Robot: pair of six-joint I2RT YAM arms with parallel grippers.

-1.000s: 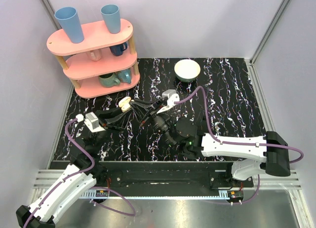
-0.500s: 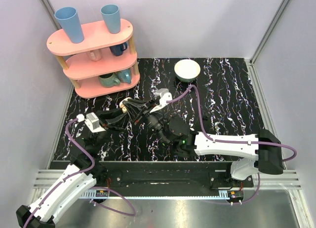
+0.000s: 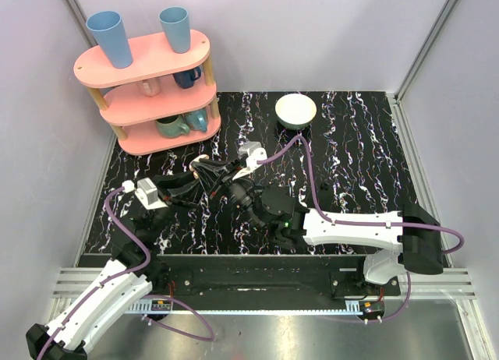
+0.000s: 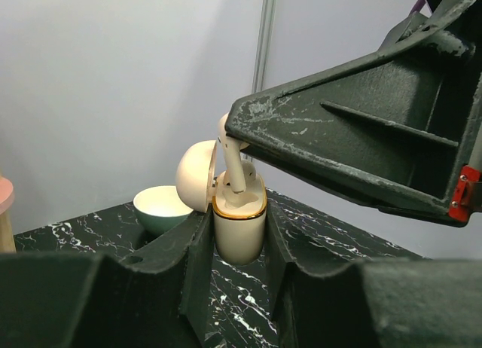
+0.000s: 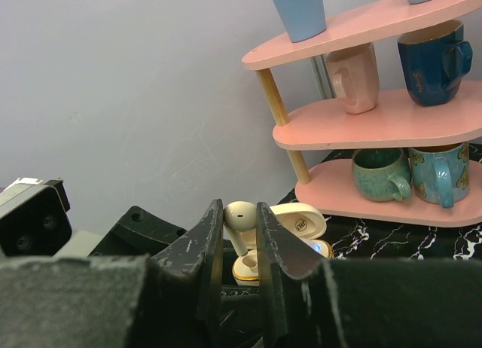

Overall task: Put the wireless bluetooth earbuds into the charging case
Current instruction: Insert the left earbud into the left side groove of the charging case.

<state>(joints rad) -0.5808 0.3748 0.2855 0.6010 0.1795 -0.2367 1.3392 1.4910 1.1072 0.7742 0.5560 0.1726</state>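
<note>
The cream charging case (image 4: 239,235) is upright with its lid (image 4: 196,175) swung open to the left. My left gripper (image 4: 238,229) is shut on its body. My right gripper (image 5: 239,214) is shut on one whitish earbud (image 5: 239,215), pinched by its round head. The earbud's stem (image 4: 233,173) points down into the open case (image 5: 295,226) and touches or just enters a slot. In the top view the two grippers meet at the case (image 3: 201,160), left of the table's middle. No other earbud shows.
A white bowl (image 3: 295,110) stands at the back of the black marbled table (image 3: 359,157). A pink three-tier shelf (image 3: 148,91) with mugs and two blue cups fills the back left corner, close behind the case (image 5: 376,122). Grey walls enclose the table.
My right arm has swung left and carried the earbud over to the case held in the left gripper. The left arm has stayed put.
</note>
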